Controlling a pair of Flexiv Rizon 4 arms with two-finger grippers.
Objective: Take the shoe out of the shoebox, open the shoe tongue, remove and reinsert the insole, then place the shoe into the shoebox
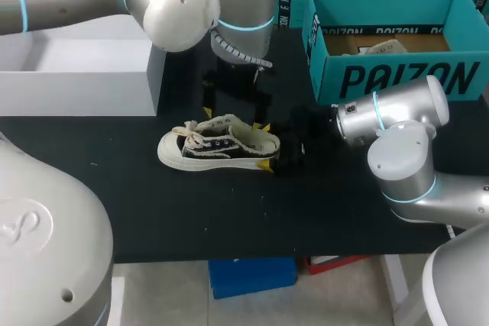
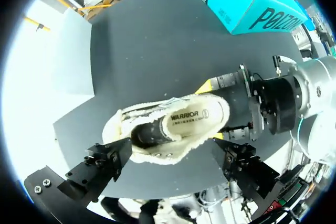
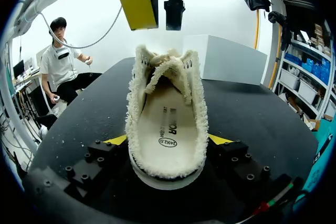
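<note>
At the far left of the black tabletop [image 1: 229,219] I see a plain white rectangular box [image 1: 76,74], well apart from everything else. Just right of it my left arm comes in from the upper left corner and points its left claw [image 1: 233,108] straight down over the middle of the shoe. In its own wrist view the left claw [image 2: 170,163] is spread wide, one dark finger on each side of the shoe and neither touching it. The shoe lies beneath and between them. The low cream-and-black canvas shoe [image 1: 218,146] with white laces stands upright on its sole near the middle of the tabletop, out of the box. Its toe points left and its heel right. From above, the shoe [image 2: 168,129] shows a fleecy cream lining, and a pale printed insole [image 2: 189,119] lies flat inside it. From the heel end, the shoe [image 3: 168,129] has its fleecy tongue [image 3: 170,72] standing up toward the toe. My right claw [image 1: 265,145] comes in from the right and pinches the heel, a yellow tip pressed against each side. The right wrist view confirms this: the right claw [image 3: 169,148] has the heel between its fingers. Farthest right, at the back edge, the open teal cardboard shoebox [image 1: 397,78] sits well apart from the shoe.
</note>
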